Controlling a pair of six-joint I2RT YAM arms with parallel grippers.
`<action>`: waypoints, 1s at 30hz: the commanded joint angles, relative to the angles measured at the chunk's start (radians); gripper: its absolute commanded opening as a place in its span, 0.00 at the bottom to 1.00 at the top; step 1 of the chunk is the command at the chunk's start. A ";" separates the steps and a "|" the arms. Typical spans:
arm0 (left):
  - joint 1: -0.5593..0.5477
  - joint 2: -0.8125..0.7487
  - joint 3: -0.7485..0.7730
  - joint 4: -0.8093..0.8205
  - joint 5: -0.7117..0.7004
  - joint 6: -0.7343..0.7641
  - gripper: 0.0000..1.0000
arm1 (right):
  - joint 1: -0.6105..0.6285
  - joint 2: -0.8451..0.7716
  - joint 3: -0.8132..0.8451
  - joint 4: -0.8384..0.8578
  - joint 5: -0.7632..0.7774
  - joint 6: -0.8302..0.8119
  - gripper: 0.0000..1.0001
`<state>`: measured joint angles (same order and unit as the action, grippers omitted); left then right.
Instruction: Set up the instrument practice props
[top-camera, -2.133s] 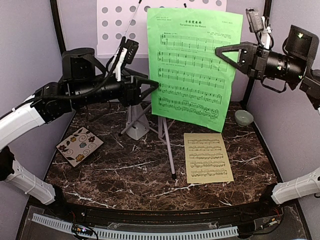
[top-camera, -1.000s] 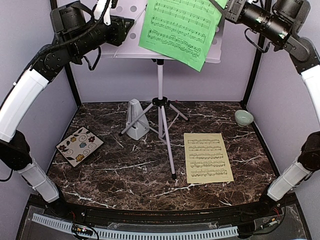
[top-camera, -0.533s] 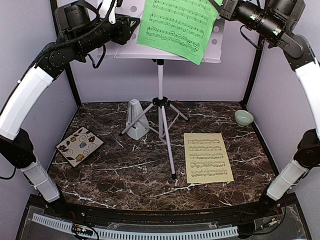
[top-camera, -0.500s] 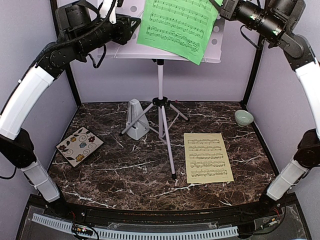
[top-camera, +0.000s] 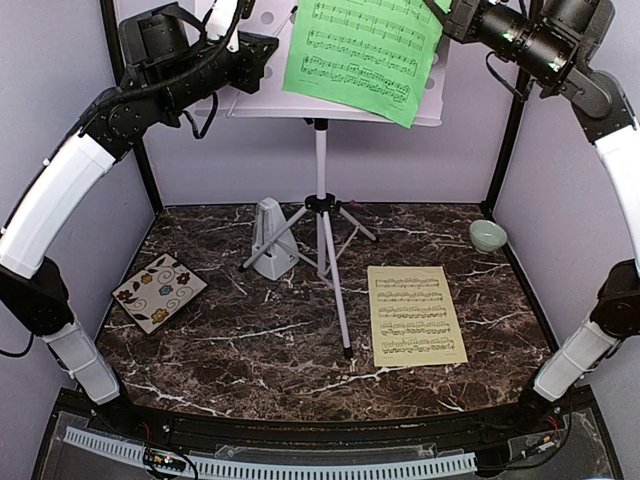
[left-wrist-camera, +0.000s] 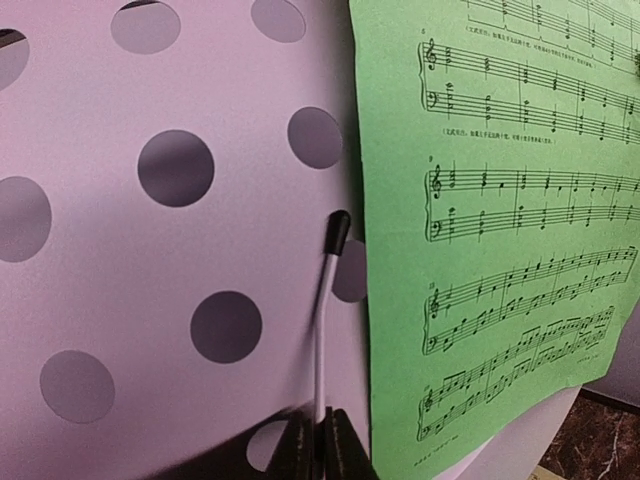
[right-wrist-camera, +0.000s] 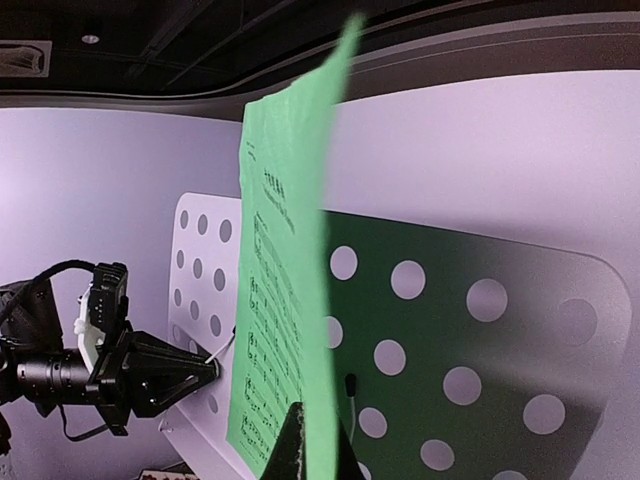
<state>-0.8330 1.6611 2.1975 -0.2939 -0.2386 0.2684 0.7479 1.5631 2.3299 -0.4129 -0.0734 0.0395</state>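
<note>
The white tripod music stand (top-camera: 321, 215) stands mid-table, its perforated desk (top-camera: 262, 96) high at the back. My right gripper (top-camera: 447, 14) is shut on the green music sheet (top-camera: 362, 50), which hangs in front of the desk (right-wrist-camera: 455, 320). The right wrist view shows the green sheet (right-wrist-camera: 285, 300) edge-on above the shut gripper (right-wrist-camera: 310, 452). My left gripper (left-wrist-camera: 320, 445) is shut on the stand's thin white page-holder wire (left-wrist-camera: 322, 330), just left of the green sheet (left-wrist-camera: 500, 230). The pale-yellow music sheet (top-camera: 416, 314) lies flat on the table. The grey metronome (top-camera: 270, 238) stands beside the tripod.
A floral square tile (top-camera: 159, 291) lies at the left of the marble table. A small pale-green bowl (top-camera: 487, 235) sits at the back right. Lilac walls and black corner posts enclose the space. A second page-holder wire (right-wrist-camera: 350, 400) shows behind the green sheet.
My left gripper has closed onto the page-holder wire and risen. The green sheet has shifted a little in the right gripper's hold. Things on the table have not moved.
</note>
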 joint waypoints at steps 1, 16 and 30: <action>0.005 -0.073 -0.067 0.118 0.021 -0.006 0.04 | 0.001 -0.038 -0.022 0.033 0.036 -0.034 0.00; 0.006 -0.121 -0.197 0.249 0.150 0.033 0.00 | 0.004 0.012 -0.002 0.109 -0.036 -0.034 0.00; 0.006 -0.103 -0.190 0.254 0.203 0.050 0.00 | 0.018 0.153 0.064 0.226 -0.154 -0.038 0.00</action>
<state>-0.8223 1.5803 2.0071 -0.0971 -0.0895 0.3046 0.7494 1.6886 2.3432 -0.2718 -0.1699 -0.0021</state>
